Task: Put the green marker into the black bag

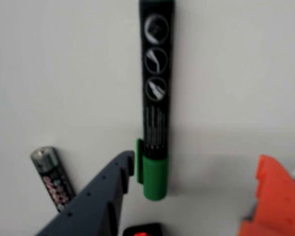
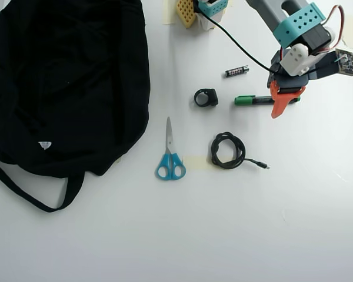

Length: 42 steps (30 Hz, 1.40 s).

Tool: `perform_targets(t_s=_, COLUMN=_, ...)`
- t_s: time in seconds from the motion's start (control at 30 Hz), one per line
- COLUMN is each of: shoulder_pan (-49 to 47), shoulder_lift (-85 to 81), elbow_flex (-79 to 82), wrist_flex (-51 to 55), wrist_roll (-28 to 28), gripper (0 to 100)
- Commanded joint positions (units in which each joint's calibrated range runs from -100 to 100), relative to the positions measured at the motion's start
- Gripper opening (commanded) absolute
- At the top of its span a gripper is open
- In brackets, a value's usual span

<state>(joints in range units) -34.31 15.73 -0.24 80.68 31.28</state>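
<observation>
Two fingers of the hand [image 1: 187, 196] are spread partway astride the slim green-capped black marker [image 1: 156, 98], lying on the white bench [image 2: 223, 223].

The arm [image 2: 300, 26] has a teal perforated bracket, white and black motor housings, and thin red and black wires. Its pincer [image 2: 280, 94] pairs an orange finger with a dark grey one.

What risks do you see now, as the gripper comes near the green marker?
The gripper is open, but the green marker lies close to its dark finger, not centred, so closing may push or roll it away. The battery lies just beyond that finger and may get knocked.
</observation>
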Motion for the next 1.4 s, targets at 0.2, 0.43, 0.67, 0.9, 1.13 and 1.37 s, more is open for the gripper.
perform_targets(t_s=0.2, shoulder_pan=-3.23, shoulder_lift=0.12, elbow_flex=-1.56, wrist_flex=-1.18, wrist_roll=-5.27, gripper=32)
perform_targets(t_s=0.43, shoulder_pan=-3.08, shoulder_lift=4.1, elbow_flex=-1.56, wrist_flex=-5.4, wrist_roll=-5.64, gripper=32)
perform_targets(t_s=0.67, shoulder_pan=-2.78, shoulder_lift=6.26, elbow_flex=-1.47, wrist_flex=-5.66, wrist_roll=-5.53, gripper=32)
perform_targets(t_s=0.9, shoulder_pan=-3.16, shoulder_lift=6.43, elbow_flex=0.24, wrist_flex=-5.66, wrist_roll=-5.53, gripper=32)
perform_targets(t_s=1.13, shoulder_pan=-3.16, shoulder_lift=6.43, elbow_flex=5.18, wrist_flex=-10.74, wrist_roll=-5.53, gripper=32)
perform_targets(t_s=1.37, shoulder_pan=-3.01, shoulder_lift=6.43, elbow_flex=8.23, wrist_flex=-13.58, wrist_roll=-5.53, gripper=32)
